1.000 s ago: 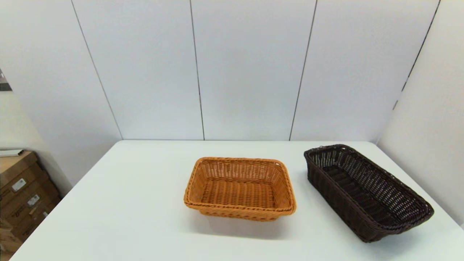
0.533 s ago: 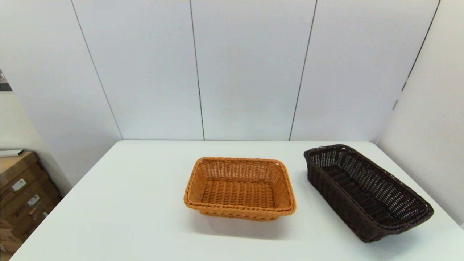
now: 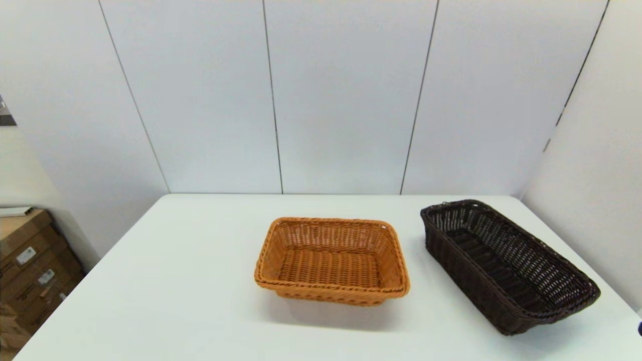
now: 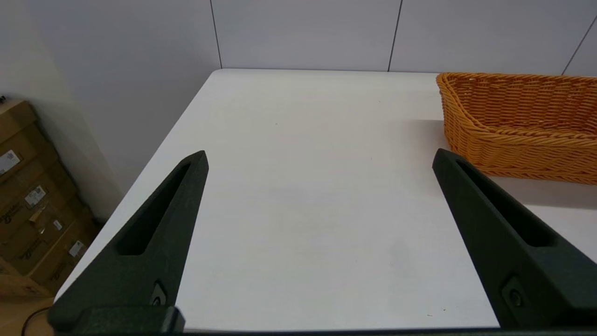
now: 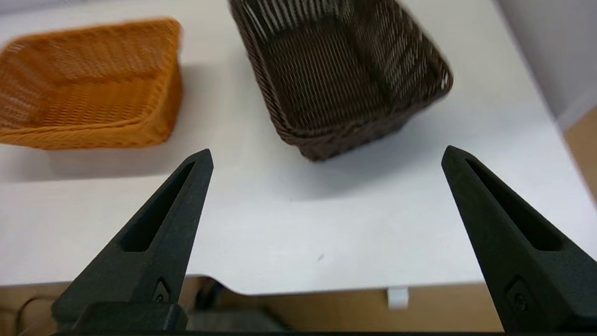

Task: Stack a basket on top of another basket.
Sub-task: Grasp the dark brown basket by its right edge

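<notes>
The dark brown basket point(image 3: 506, 265) lies at an angle on the right side of the white table point(image 3: 175, 281), empty. The orange-tan basket point(image 3: 331, 260) stands at the middle, also empty, a gap apart from it. My right gripper point(image 5: 326, 150) is open over the table's front edge, just short of the dark basket point(image 5: 336, 70), with the orange basket point(image 5: 88, 84) off to one side. A dark sliver of the right arm point(image 3: 640, 328) shows at the picture's edge. My left gripper point(image 4: 319, 156) hangs open over bare table, beside the orange basket point(image 4: 517, 121).
Cardboard boxes point(image 3: 30, 271) are stacked on the floor off the table's left side. White wall panels close off the back, and a side wall point(image 3: 592, 200) runs close along the table's right edge.
A small dark piece of my right arm has come into the head view at the lower right edge. Both baskets stay where they were.
</notes>
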